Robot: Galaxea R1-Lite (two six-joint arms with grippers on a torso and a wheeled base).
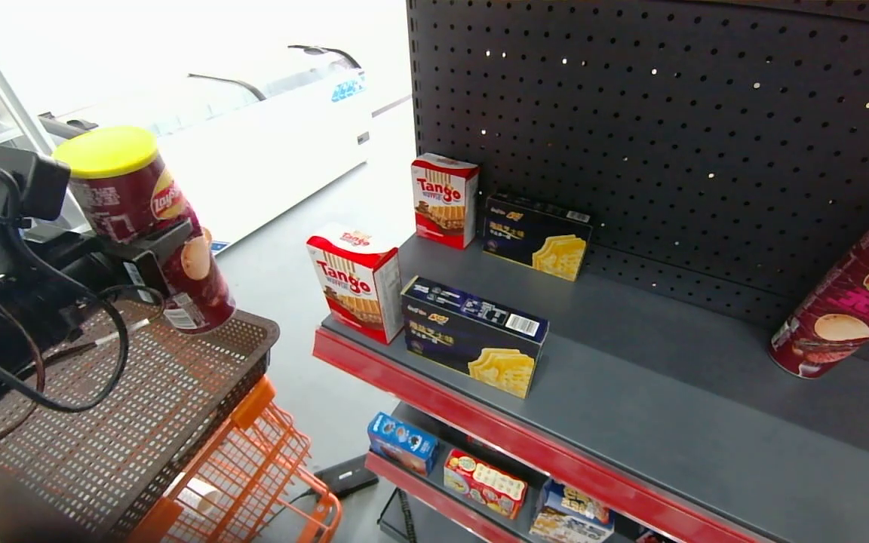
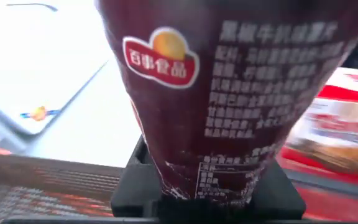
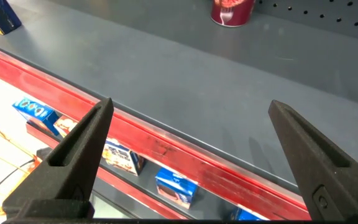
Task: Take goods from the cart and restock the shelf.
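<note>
Clamping the chip can (image 1: 140, 211) mid-body, tilted, clear above the cart (image 1: 178, 392) basket, the left gripper (image 1: 154, 253) seems poised to carry it to the shelf (image 1: 668, 392), where the right gripper (image 3: 191, 106) hangs spread wide by the red front edge.

Room is bright but unevenly lit. Behind the left claw (image 1: 149, 253), the chest freezer (image 1: 268, 128) and the floor wash out to near white. The chips can (image 1: 129, 188) in that claw is backlit, its side toward the wrist camera in shade. The pegboard (image 1: 668, 113) is dark, and pinpoints of light show through some holes. Below the right claw (image 3: 191, 155) there is a soft sheen on the red shelf lip (image 3: 166, 146) and faint, soft-edged shadows on the grey shelf board (image 3: 229, 81).
</note>
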